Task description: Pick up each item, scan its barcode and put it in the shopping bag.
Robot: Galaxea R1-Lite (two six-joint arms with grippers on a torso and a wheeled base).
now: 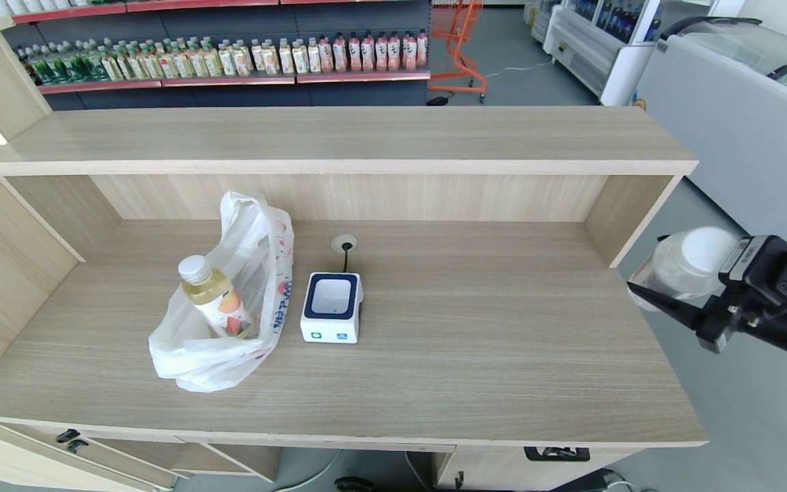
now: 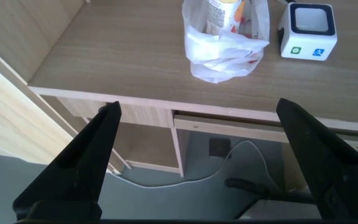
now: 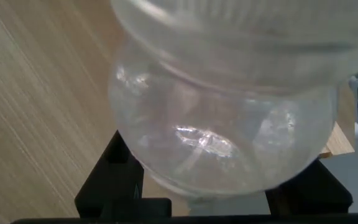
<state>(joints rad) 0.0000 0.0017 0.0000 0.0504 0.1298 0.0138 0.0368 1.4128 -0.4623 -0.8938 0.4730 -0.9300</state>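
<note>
Shopping bag of thin, crinkled white plastic (image 1: 188,362) (image 2: 219,59) is slumping on the broad pale wooden counter (image 1: 489,342) (image 2: 135,50), which is taking up most of the head view. The bag is sitting at about 9 o'clock from the counter's middle, with its mouth gaping open and its handles rising toward 12 o'clock.

The left gripper (image 2: 199,109) is hanging just off the counter's near edge. Its two black fingers (image 2: 92,155) are spread wide apart and carrying nothing, and the bag and scanner are lying beyond them on the wood.

The right gripper (image 3: 213,193) is hovering off the counter's right end, at 3 o'clock in the head view. Its dark fingers (image 1: 667,304) are pinching a rounded clear plastic bottle with a white cap (image 1: 691,263) (image 3: 229,137). The bottle is bulging out between the two fingers in the right wrist view, with the wood grain showing behind it.

A plastic drink bottle of pale yellow liquid, with a white cap and a colourful label (image 1: 212,297) (image 2: 219,12), is resting inside the bag. It is leaning with its cap toward 11 o'clock.

A small white cube-shaped scanner with a dark-framed window on top (image 1: 332,307) (image 2: 307,31) is standing just beside the bag, at 3 o'clock from it. From the scanner's back, a thin black cable (image 1: 346,260) is running toward 12 o'clock into a round white cable port (image 1: 343,242) set in the counter.
</note>
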